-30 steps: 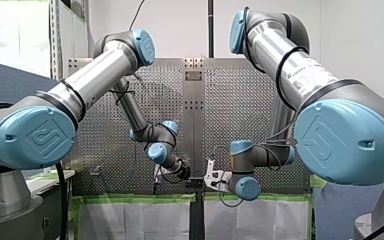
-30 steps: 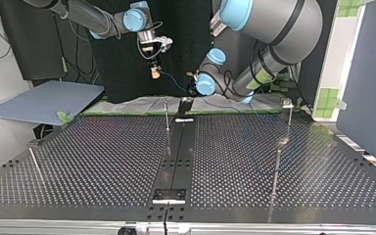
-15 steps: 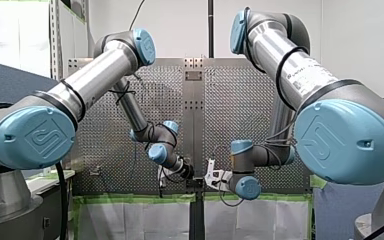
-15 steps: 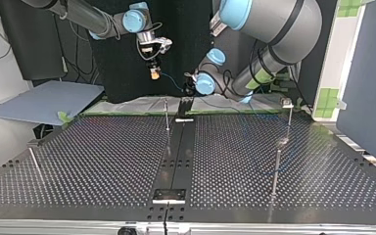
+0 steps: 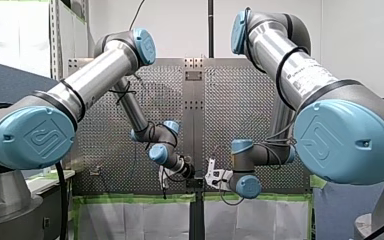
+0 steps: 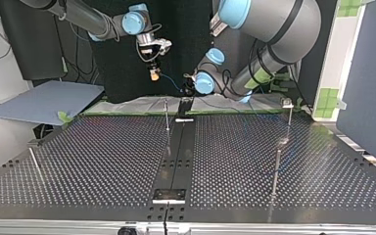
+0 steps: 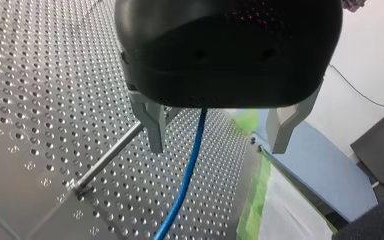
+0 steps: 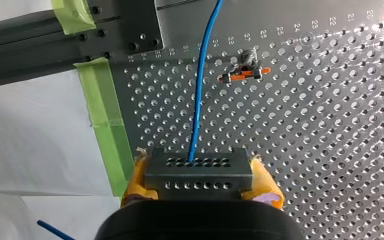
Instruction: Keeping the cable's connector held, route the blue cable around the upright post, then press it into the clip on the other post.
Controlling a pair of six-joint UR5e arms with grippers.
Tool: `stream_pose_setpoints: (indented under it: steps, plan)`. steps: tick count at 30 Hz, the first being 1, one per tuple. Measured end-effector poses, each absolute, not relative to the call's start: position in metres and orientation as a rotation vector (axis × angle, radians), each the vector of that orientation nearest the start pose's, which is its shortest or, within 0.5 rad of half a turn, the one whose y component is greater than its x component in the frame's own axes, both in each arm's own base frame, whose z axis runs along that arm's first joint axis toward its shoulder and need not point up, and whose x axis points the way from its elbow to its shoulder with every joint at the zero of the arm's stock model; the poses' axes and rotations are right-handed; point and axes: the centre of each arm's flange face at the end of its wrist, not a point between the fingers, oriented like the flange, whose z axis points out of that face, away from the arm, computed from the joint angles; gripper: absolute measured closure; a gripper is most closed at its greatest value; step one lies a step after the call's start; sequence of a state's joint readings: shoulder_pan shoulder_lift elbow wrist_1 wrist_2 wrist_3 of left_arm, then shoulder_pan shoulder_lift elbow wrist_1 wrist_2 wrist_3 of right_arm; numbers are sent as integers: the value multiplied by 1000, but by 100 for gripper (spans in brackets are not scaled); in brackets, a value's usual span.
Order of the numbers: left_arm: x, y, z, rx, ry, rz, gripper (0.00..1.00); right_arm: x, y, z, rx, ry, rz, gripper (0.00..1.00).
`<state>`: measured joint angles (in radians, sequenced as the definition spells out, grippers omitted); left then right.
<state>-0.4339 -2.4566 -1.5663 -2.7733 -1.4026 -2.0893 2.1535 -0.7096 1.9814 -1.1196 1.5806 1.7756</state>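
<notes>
In the right wrist view my right gripper (image 8: 198,187) has its yellow pads shut on the grey perforated connector (image 8: 198,171). The blue cable (image 8: 200,90) runs straight ahead out of it. In the top view that gripper (image 6: 153,74) hangs above the table's far edge, and the cable (image 6: 174,83) sags across to my left gripper (image 6: 189,89). My left gripper (image 7: 217,148) stands open, and the cable (image 7: 187,170) passes between its metal fingers (image 7: 152,127) without touching them. An upright post (image 6: 167,115) stands just below both grippers. The post with the clip (image 6: 288,110) is at the far right.
A small orange-and-grey clip (image 8: 244,73) sits on top of its post ahead of the connector. Another thin post (image 6: 276,166) rises nearer the camera on the right, and a short one (image 6: 34,161) at the left. Green tape (image 8: 105,120) lines the table's edge.
My left gripper has barely shifted and stays open around the cable. My right gripper has barely shifted.
</notes>
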Motion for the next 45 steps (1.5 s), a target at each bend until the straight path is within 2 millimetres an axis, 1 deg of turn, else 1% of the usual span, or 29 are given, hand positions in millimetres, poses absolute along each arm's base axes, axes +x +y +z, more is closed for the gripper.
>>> stream_pose_setpoints:
  steps: [11,16,22,45]
  plan:
    - [490,-401,-6,127,2155,-695,0,399,-364,-48,1708,-1160,1639,100]
    - [485,-413,-5,188,2122,-742,0,399,-364,-48,1710,-1158,1641,100]
    - [482,-421,-4,237,2108,-801,0,399,-364,-48,1710,-1158,1641,100]
    - [482,-421,-3,237,2104,-807,0,399,-364,-48,1711,-1159,1638,100]
